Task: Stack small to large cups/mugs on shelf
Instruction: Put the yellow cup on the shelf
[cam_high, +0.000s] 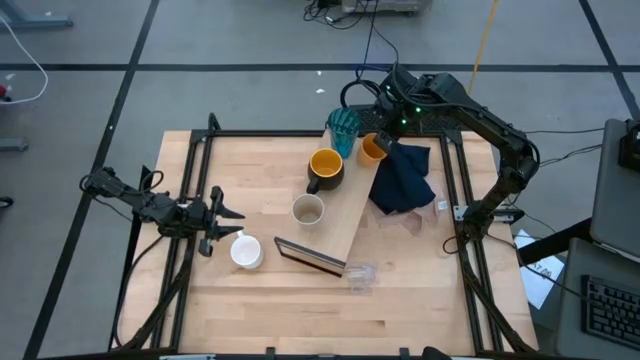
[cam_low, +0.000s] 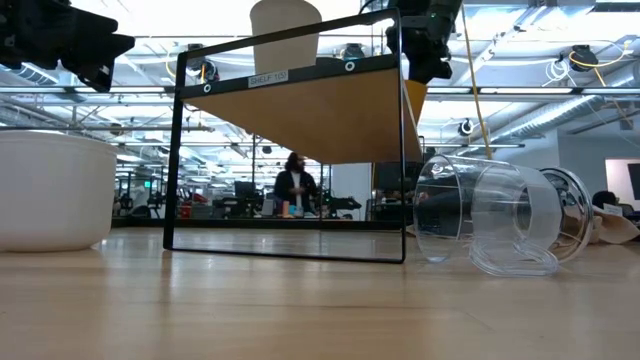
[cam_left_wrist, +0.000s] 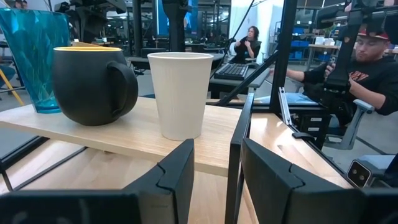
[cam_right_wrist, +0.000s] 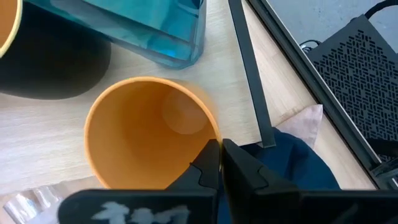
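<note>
The orange cup (cam_high: 372, 149) stands upright on the shelf (cam_high: 345, 225) beside the teal tumbler (cam_high: 343, 128); the right pincer (cam_right_wrist: 221, 155), shut on its rim, holds it; the half-open left pincer (cam_high: 222, 217) waits by the white mug (cam_high: 246, 252), far off.

A teal ribbed tumbler (cam_high: 343, 128), a black mug with yellow interior (cam_high: 326, 168), an orange cup (cam_high: 373, 148) and a beige cup (cam_high: 308, 210) on the light-wood shelf (cam_high: 352, 222); navy cloth (cam_high: 404, 180) at 3 o'clock, white mug (cam_high: 246, 251) on the pale worktop (cam_high: 300, 310).
</note>
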